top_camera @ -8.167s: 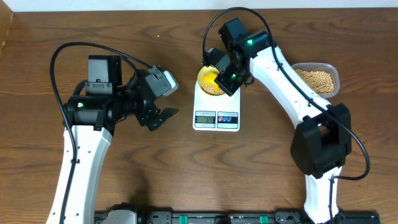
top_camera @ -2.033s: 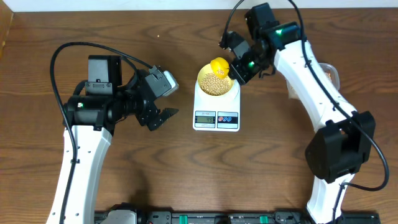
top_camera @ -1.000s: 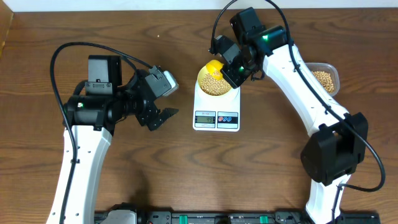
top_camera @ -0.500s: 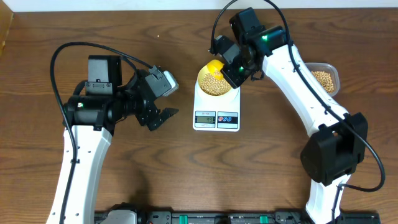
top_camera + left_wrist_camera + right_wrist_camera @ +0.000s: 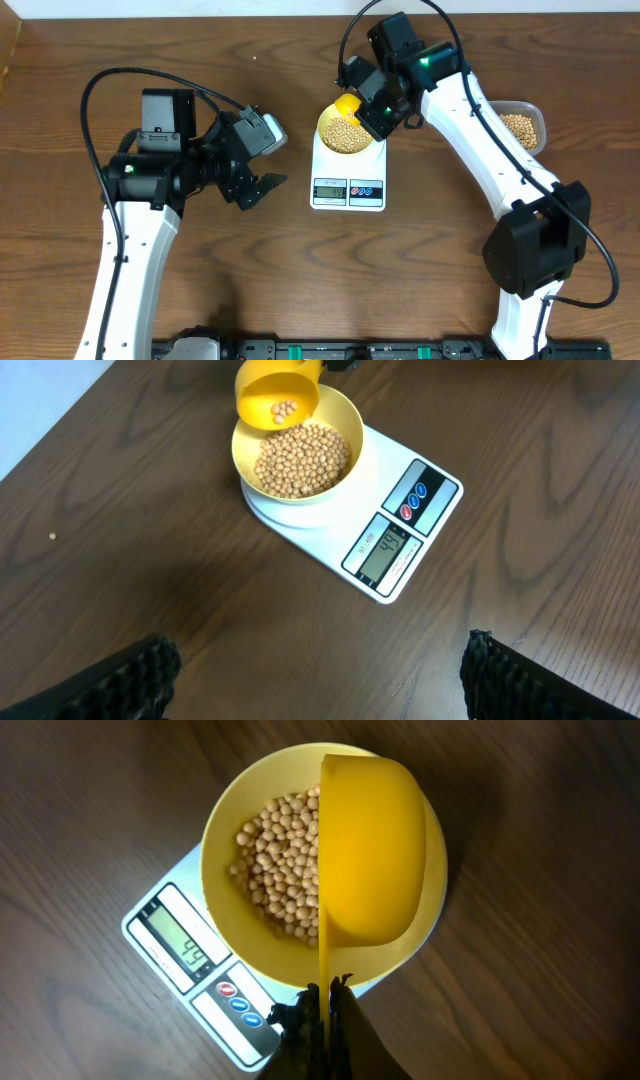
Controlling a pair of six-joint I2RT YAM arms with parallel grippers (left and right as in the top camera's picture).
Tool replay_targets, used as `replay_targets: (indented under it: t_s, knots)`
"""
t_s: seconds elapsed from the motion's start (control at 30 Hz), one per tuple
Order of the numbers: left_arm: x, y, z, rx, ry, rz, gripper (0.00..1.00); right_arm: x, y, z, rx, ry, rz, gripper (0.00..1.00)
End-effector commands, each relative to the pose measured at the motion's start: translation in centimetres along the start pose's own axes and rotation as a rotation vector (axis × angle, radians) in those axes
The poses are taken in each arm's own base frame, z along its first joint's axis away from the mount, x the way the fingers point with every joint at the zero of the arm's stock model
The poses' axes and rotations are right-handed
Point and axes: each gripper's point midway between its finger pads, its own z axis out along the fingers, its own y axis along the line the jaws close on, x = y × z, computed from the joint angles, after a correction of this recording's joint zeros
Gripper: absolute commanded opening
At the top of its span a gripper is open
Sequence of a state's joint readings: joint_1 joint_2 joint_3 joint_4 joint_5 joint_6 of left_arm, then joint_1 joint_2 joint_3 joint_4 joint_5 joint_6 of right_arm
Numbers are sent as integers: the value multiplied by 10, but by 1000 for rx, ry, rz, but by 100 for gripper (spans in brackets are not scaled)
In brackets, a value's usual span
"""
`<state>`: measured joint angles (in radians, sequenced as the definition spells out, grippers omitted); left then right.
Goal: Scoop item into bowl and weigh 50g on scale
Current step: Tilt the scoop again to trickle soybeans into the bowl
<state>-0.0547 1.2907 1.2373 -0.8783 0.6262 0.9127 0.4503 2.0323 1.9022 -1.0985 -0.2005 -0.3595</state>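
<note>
The pale yellow bowl (image 5: pixel 346 137) sits on the white scale (image 5: pixel 348 180), holding many tan beans (image 5: pixel 300 455). The scale's display (image 5: pixel 185 952) reads 49 in both wrist views. My right gripper (image 5: pixel 325 1010) is shut on the thin handle of the bright yellow scoop (image 5: pixel 368 860), held tilted on its side over the bowl's far rim. In the left wrist view the scoop (image 5: pixel 277 395) holds about six beans. My left gripper (image 5: pixel 258 190) is open and empty, hovering left of the scale; its fingertips show at the bottom corners of the left wrist view (image 5: pixel 320 685).
A clear plastic tub (image 5: pixel 522 127) with more beans stands at the right, partly behind my right arm. One stray bean (image 5: pixel 53 537) lies on the wood left of the scale.
Over the last two seconds the scoop moved only a little, staying over the bowl's far rim. In the last half second almost nothing moved. The left arm is still.
</note>
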Motion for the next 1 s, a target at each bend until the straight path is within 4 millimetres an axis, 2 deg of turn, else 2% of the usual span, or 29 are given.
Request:
replay_targets:
  t_s: [0.0, 0.47, 0.63, 0.97]
  knots:
    - [3, -1, 3, 17, 0, -22, 92, -8, 2, -16, 24, -37, -48, 1]
    - [3, -1, 3, 17, 0, -22, 92, -8, 3, -15, 21, -35, -77, 1]
    - [3, -1, 3, 17, 0, -22, 92, -5, -4, -16, 61, -17, -97, 1]
    - [3, -1, 3, 17, 0, -22, 92, -8, 3, -16, 21, -37, -98, 1]
